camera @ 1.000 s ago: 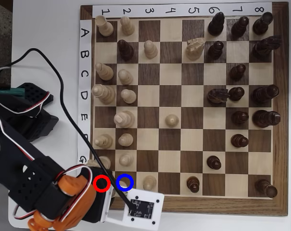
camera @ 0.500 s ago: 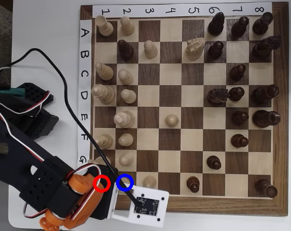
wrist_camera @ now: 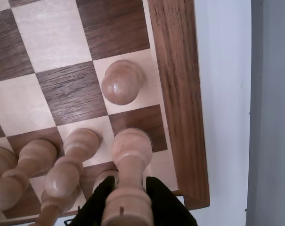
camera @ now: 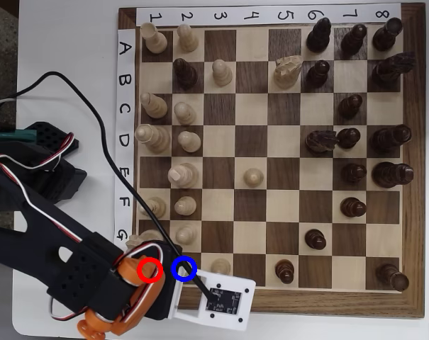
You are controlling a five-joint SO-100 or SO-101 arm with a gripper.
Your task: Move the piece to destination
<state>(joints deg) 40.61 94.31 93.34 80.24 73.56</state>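
Both jaws of the gripper (wrist_camera: 126, 205) clench the piece (wrist_camera: 131, 146) near its top, its base over the dark destination square (wrist_camera: 154, 125) beside the board (wrist_camera: 175, 94) rim. Light, stiff, smooth wood, it probably slips or tips unless pinched at the neck.

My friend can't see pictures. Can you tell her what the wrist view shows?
A pale chess piece stands between the black gripper fingers at the chessboard's corner. A pale pawn sits just ahead, more pale pieces beside it.
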